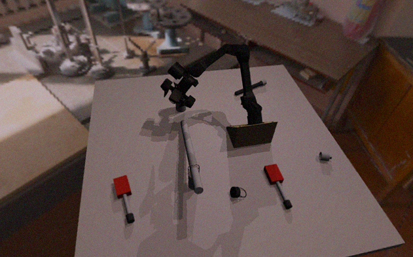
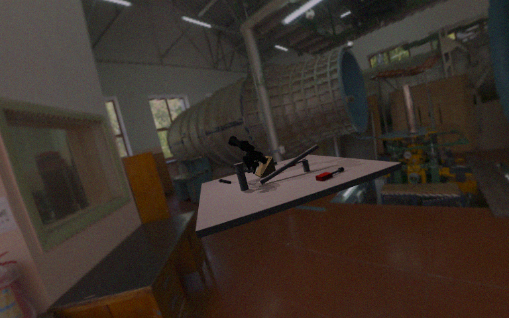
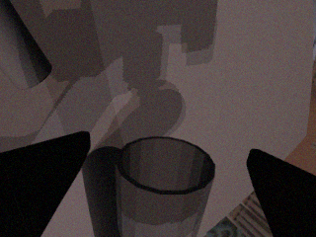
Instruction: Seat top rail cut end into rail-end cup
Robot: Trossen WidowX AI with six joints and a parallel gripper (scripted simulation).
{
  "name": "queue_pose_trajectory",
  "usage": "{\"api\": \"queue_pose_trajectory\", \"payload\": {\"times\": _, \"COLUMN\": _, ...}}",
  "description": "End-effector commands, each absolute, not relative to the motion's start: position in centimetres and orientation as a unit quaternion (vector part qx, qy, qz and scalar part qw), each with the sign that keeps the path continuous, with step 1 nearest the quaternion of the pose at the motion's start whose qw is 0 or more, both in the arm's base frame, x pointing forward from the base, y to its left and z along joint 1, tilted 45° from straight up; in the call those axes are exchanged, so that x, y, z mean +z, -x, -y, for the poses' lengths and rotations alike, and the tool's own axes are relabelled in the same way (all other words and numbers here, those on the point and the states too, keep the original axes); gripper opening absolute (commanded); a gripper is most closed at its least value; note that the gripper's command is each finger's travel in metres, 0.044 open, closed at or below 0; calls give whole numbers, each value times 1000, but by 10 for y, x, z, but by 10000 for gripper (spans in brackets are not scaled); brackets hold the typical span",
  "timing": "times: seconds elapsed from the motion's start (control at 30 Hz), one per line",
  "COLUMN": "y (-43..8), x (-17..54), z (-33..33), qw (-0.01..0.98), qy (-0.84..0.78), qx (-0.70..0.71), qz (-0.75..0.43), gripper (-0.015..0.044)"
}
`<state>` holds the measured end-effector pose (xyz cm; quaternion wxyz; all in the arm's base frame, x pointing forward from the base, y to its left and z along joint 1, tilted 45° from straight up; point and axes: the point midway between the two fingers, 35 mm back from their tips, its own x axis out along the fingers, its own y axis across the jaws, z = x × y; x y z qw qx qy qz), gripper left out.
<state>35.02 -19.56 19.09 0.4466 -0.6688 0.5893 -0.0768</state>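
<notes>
Worktop [image 1: 314, 227] [image 2: 228, 211] pale, matte and faintly grainy, dark along its edge. The black jointed arm [image 1: 245, 73] [image 2: 249, 150] reaches over toward the tall grey cylindrical post [image 1: 180, 108] [image 2: 242, 178]. From above we see mostly the arm at that post; the exterior view shows the post upright, with the long grey round rail [image 1: 188, 146] [image 2: 289, 165] [image 3: 22, 59] sloping, its low end near the post, its other end raised beyond the short dark post [image 1: 191, 181] [image 2: 306, 165]. The top view adds the thin wire loop [image 1: 198, 166] around the rail.

Only the wrist view gives us the translucent grey rail-end cup [image 3: 165, 209] clearly: round, faceted wall, dark rim, mouth facing us. The rail's end lies outside it, well apart. Our jaws stand wide, with nothing gripped; their black, tapered fingers show to either side of the cup.

Also from above, we note two red rectangular blocks [image 1: 122, 186] with grey rods and black ends, a black round cap [image 1: 235, 192] with a thin ring, and a small grey cup-shaped fitting [image 1: 325, 156] on its side. The exterior view shows just one red block [image 2: 323, 176].
</notes>
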Motion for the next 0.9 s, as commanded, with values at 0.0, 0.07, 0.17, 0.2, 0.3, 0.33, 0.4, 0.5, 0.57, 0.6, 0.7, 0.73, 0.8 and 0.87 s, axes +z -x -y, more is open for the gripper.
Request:
{"api": "queue_pose_trajectory", "payload": {"times": 0.0, "y": -351, "x": 186, "z": 203, "qw": 445, "qy": 669, "qx": -75, "qz": -590, "gripper": 440}}
{"api": "queue_pose_trajectory", "payload": {"times": 0.07, "y": -352, "x": 185, "z": 206, "qw": 445, "qy": 669, "qx": -75, "qz": -590, "gripper": 440}}
{"api": "queue_pose_trajectory", "payload": {"times": 0.17, "y": -352, "x": 184, "z": 208, "qw": 445, "qy": 670, "qx": -76, "qz": -590, "gripper": 440}}
{"api": "queue_pose_trajectory", "payload": {"times": 0.2, "y": -352, "x": 184, "z": 208, "qw": 445, "qy": 670, "qx": -76, "qz": -590, "gripper": 440}}
{"api": "queue_pose_trajectory", "payload": {"times": 0.3, "y": -352, "x": 184, "z": 208, "qw": 445, "qy": 670, "qx": -76, "qz": -590, "gripper": 361}}
{"api": "queue_pose_trajectory", "payload": {"times": 0.33, "y": -352, "x": 184, "z": 208, "qw": 445, "qy": 670, "qx": -76, "qz": -590, "gripper": 335}}
{"api": "queue_pose_trajectory", "payload": {"times": 0.4, "y": -352, "x": 184, "z": 208, "qw": 445, "qy": 670, "qx": -76, "qz": -590, "gripper": 282}}
{"api": "queue_pose_trajectory", "payload": {"times": 0.5, "y": -352, "x": 184, "z": 208, "qw": 445, "qy": 670, "qx": -76, "qz": -590, "gripper": 204}}
{"api": "queue_pose_trajectory", "payload": {"times": 0.57, "y": -352, "x": 184, "z": 208, "qw": 445, "qy": 670, "qx": -76, "qz": -590, "gripper": 151}}
{"api": "queue_pose_trajectory", "payload": {"times": 0.6, "y": -352, "x": 184, "z": 208, "qw": 445, "qy": 670, "qx": -76, "qz": -590, "gripper": 125}}
{"api": "queue_pose_trajectory", "payload": {"times": 0.7, "y": -352, "x": 184, "z": 208, "qw": 445, "qy": 670, "qx": -76, "qz": -590, "gripper": 66}}
{"api": "queue_pose_trajectory", "payload": {"times": 0.73, "y": -352, "x": 184, "z": 208, "qw": 445, "qy": 670, "qx": -76, "qz": -590, "gripper": 59}}
{"api": "queue_pose_trajectory", "payload": {"times": 0.8, "y": -351, "x": 184, "z": 208, "qw": 443, "qy": 672, "qx": -70, "qz": -589, "gripper": 7}}
{"api": "queue_pose_trajectory", "payload": {"times": 0.87, "y": -349, "x": 183, "z": 207, "qw": 439, "qy": 678, "qx": -58, "qz": -587, "gripper": 0}}
